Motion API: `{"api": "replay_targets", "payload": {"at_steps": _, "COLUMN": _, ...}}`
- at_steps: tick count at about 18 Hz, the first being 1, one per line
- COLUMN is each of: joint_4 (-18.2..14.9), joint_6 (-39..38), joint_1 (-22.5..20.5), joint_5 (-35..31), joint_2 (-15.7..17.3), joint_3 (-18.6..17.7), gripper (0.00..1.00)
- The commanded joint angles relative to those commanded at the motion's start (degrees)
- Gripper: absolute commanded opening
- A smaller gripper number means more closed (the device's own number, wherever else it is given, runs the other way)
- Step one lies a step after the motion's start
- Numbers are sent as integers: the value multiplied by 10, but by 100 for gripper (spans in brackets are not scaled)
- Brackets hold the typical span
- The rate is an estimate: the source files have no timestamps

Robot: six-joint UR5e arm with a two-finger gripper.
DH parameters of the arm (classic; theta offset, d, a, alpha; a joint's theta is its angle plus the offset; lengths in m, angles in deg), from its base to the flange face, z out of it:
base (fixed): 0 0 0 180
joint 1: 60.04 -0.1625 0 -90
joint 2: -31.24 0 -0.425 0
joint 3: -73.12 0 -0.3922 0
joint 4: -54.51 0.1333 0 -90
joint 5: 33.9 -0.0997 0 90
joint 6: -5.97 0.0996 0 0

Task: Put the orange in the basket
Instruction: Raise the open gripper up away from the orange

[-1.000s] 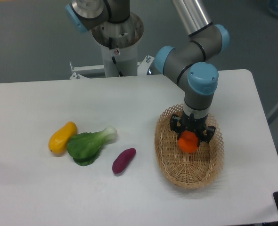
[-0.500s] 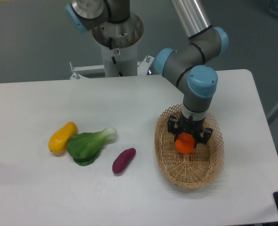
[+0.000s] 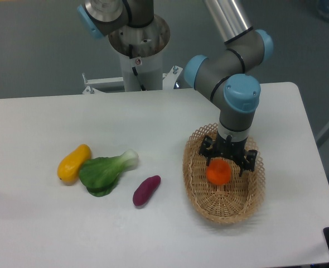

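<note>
Camera view, right of centre: the basket (image 3: 223,209) sits under the arm so the fruit can drop straight in. Gripper (image 3: 229,161) hovers over it, fingers apart, having shifted slightly right and opened since half a second ago. Orange (image 3: 218,172) now lies free inside the basket, apparently released.

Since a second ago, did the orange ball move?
Yes. The orange slid a little toward the left side of the picture and now sits in the basket, with the gripper opened wider above it.
</note>
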Motion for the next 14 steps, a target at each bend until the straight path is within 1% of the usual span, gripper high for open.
{"api": "replay_targets", "payload": {"at_steps": 2, "joint_4": 0, "joint_6": 2, "joint_1": -9, "joint_5": 2, "joint_2": 6, "joint_3": 7, "gripper": 100}}
{"api": "replay_targets", "payload": {"at_steps": 5, "joint_4": 0, "joint_6": 4, "joint_1": -10, "joint_5": 2, "joint_2": 10, "joint_3": 11, "gripper": 100}}
{"api": "replay_targets", "payload": {"at_steps": 14, "joint_4": 0, "joint_6": 5, "joint_1": -11, "joint_5": 3, "joint_2": 10, "joint_3": 18, "gripper": 100}}
